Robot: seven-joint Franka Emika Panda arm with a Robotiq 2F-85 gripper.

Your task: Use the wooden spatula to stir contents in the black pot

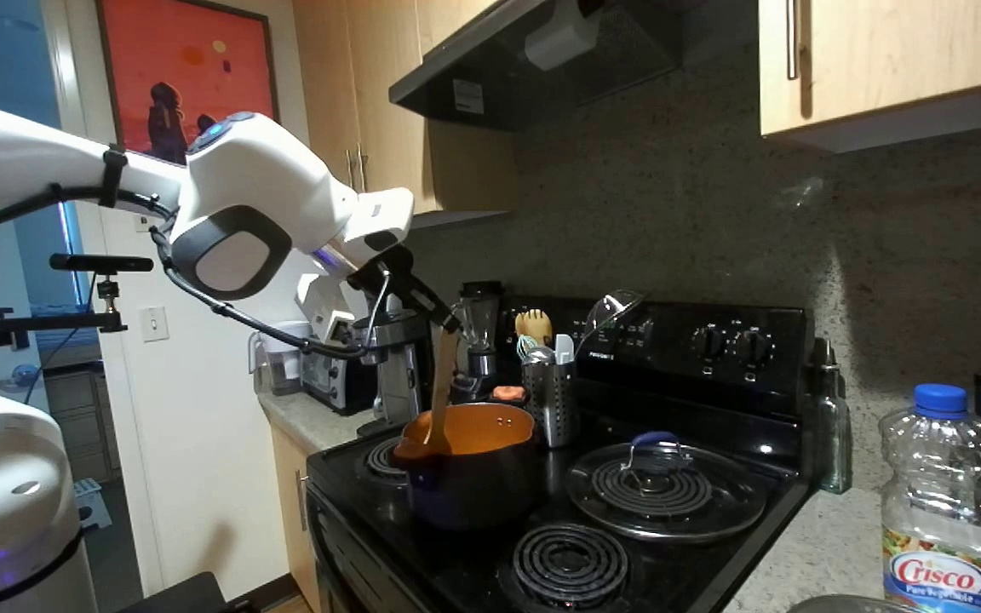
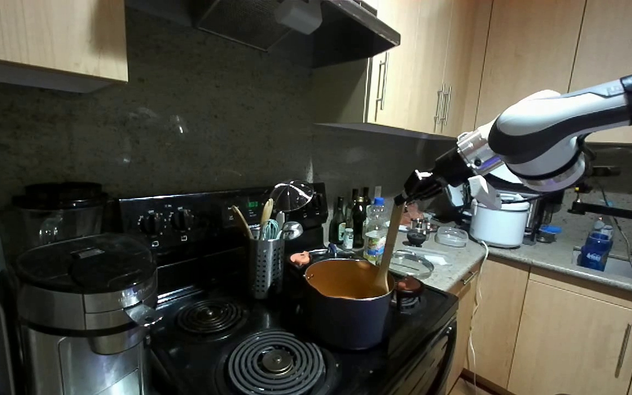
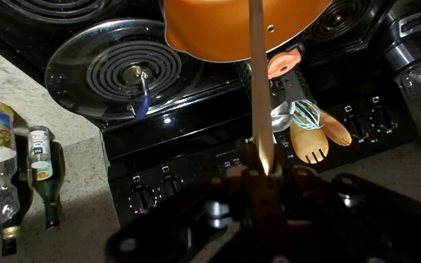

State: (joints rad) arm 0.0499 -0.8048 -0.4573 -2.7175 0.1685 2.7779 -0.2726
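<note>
Here, the white jointed arm (image 1: 265,174) is slanted downward, the long wooden spatula (image 1: 441,383) clamped in its black gripper (image 1: 451,324).

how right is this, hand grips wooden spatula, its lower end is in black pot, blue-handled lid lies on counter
Not quite: the wrist view shows the blue-handled lid on the stove, not on the counter. The rest is right: the hand grips the wooden spatula, whose lower end is in the black pot.
</note>
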